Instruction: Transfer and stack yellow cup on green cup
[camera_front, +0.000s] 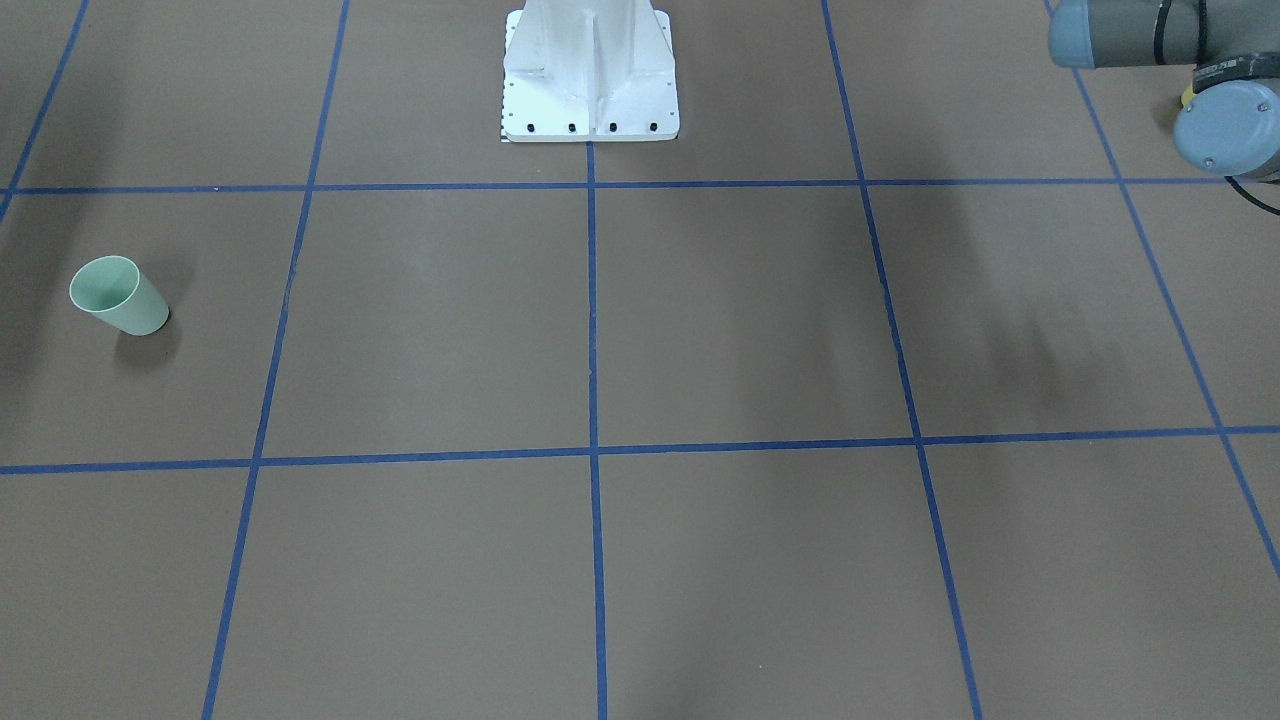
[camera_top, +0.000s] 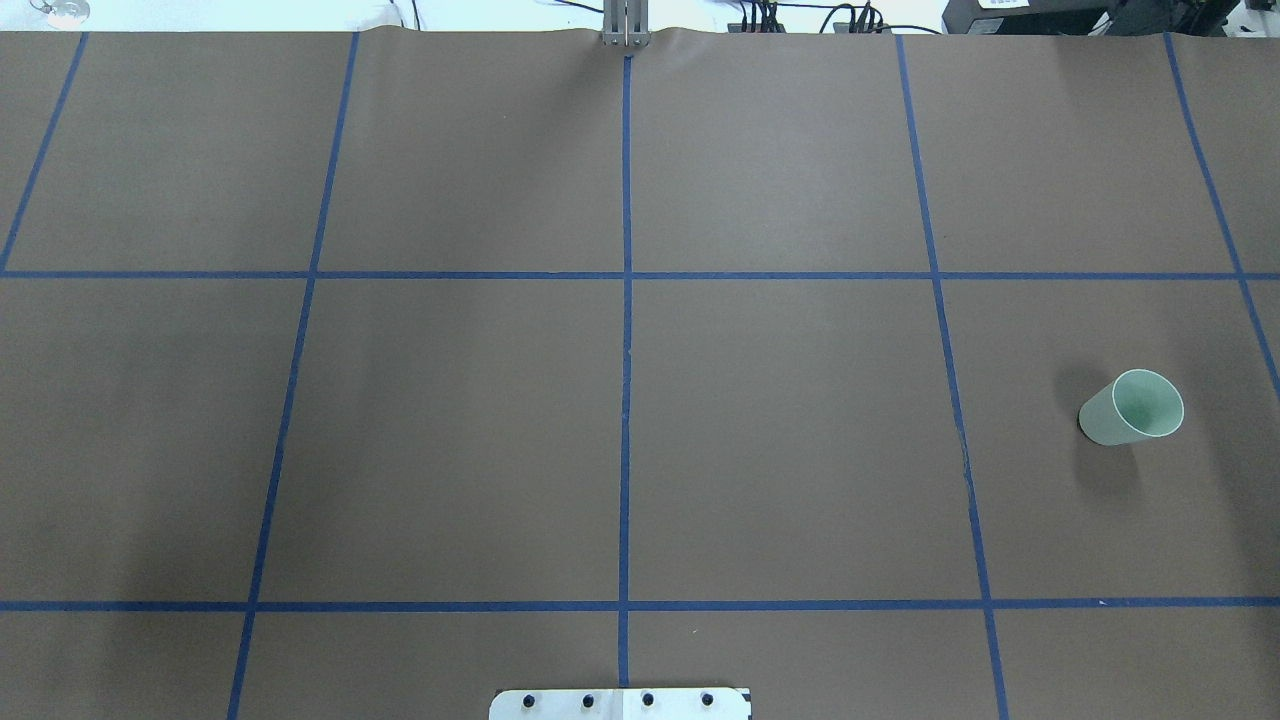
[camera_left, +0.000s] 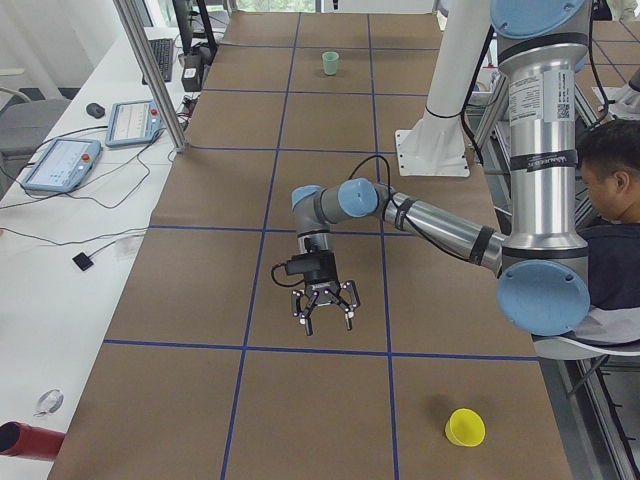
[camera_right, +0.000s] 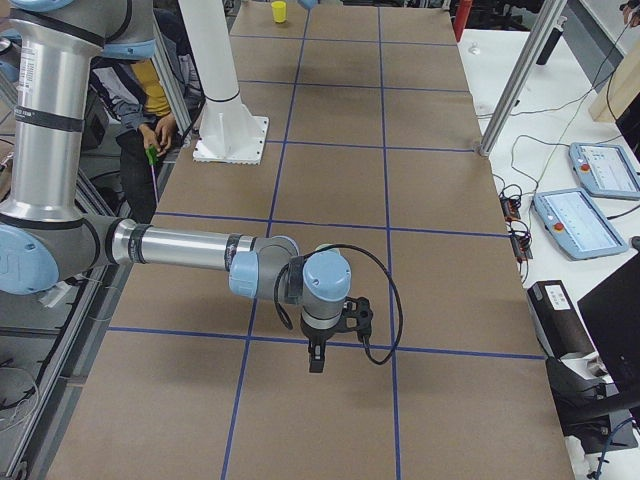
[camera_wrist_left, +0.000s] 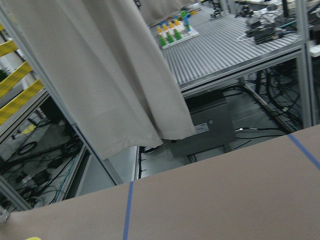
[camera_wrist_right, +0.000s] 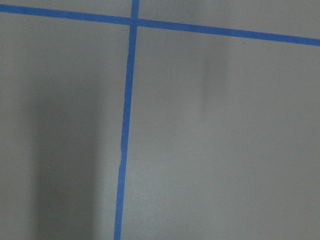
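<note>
The green cup (camera_top: 1130, 407) stands upright on the brown table on my right side; it also shows in the front view (camera_front: 118, 295) and far off in the exterior left view (camera_left: 330, 63). The yellow cup (camera_left: 464, 428) stands upside down near the table's left end, and shows far off in the exterior right view (camera_right: 278, 11). My left gripper (camera_left: 322, 318) hangs above the table, well short of the yellow cup. My right gripper (camera_right: 316, 360) hangs above the table's right part. Neither holds a cup. Both are open.
The white robot base (camera_front: 590, 80) stands at the table's middle edge. Blue tape lines grid the table. A seated person (camera_left: 612, 190) is beside the robot. A side table holds tablets (camera_left: 60, 163) and a red cylinder (camera_left: 20, 440).
</note>
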